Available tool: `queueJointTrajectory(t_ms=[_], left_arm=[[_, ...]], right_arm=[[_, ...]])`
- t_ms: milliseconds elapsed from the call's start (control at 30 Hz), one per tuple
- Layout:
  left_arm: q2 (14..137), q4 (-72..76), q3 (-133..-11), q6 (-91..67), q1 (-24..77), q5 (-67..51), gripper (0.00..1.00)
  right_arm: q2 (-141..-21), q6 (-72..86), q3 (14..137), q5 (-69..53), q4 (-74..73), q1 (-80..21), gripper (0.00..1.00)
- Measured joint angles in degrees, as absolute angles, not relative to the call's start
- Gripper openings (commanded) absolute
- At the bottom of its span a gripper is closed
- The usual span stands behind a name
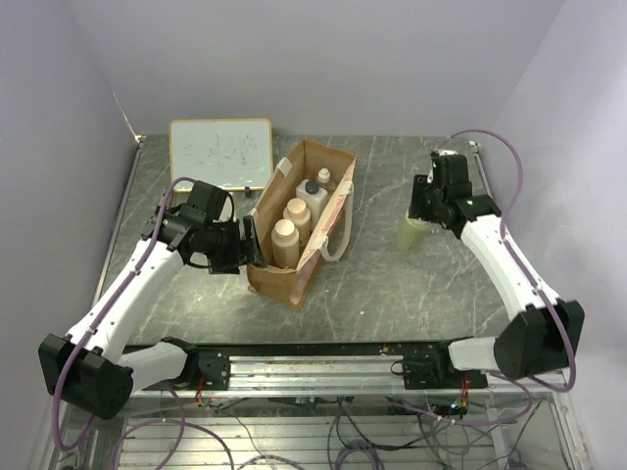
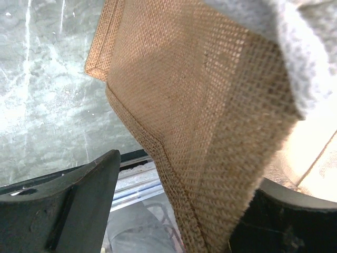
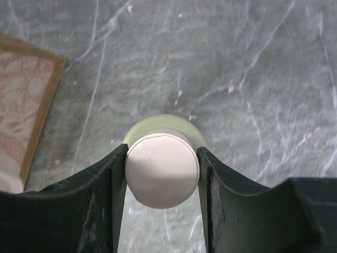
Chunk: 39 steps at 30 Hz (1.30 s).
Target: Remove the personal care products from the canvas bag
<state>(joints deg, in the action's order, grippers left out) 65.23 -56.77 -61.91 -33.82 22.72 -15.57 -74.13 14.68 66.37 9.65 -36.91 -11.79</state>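
**One bottle out, four left in the bag**

The right pincer (image 3: 162, 154) is closed on a pale cream round-capped bottle (image 3: 162, 176), with both fingers against its cap. It is on the right side of the grey marbled desk (image 1: 392, 284), well apart from the tall tan-brown canvas bag (image 1: 279, 279). The bottle looks stood on the surface or just above it, and it is not yet released. Four products sit inside the bag: two beige round-capped cylinders (image 1: 285, 241), a white squarish bottle with a dark cap (image 1: 313, 193) and a slim bottle with a white top (image 1: 324, 177). The left pincer (image 1: 252, 243) stands wide astride the bag's left wall, seemingly steadying it rather than clamping. Roughly a fifth of the job looks done.
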Motion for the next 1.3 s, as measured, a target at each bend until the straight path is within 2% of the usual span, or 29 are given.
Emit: queueJointTrajectory(t_ms=[467,867,933,1000,1067,1100,1233,1300], left_arm=[[66.6,-60.6,-65.1,-31.5,22.7,-13.1,0.82],[66.3,-61.5,-66.2,-30.6,22.7,-11.7,0.81],[66.4,-61.8,-66.4,-30.3,22.7,-11.6,0.81],[66.7,-62.3,-67.1,-30.1,22.7,-11.6,0.81],[66.9,-62.5,-67.6,-29.7,22.7,-11.6,0.81],[66.9,-62.5,-67.8,-29.5,22.7,-11.6,0.81],[67.2,-62.8,-68.4,-29.0,22.7,-11.4,0.81],[67.5,-63.1,-69.2,-28.9,22.7,-10.7,0.82]], right_arm=[[-96.7,8.7,80.3,9.4,-25.5,-8.4,0.00],[-101.2,7.8,82.1,7.7,-22.7,-7.9,0.00],[-101.7,7.9,81.9,7.4,-22.4,-7.9,0.09],[-101.9,7.9,81.9,7.3,-22.0,-7.8,0.27],[-102.0,7.9,81.9,7.2,-21.9,-7.8,0.53],[-102.0,7.9,81.9,7.2,-21.9,-7.8,0.60],[-102.1,8.2,83.4,7.5,-23.4,-7.8,0.79],[-101.8,8.4,85.3,8.0,-24.8,-7.8,0.83]])
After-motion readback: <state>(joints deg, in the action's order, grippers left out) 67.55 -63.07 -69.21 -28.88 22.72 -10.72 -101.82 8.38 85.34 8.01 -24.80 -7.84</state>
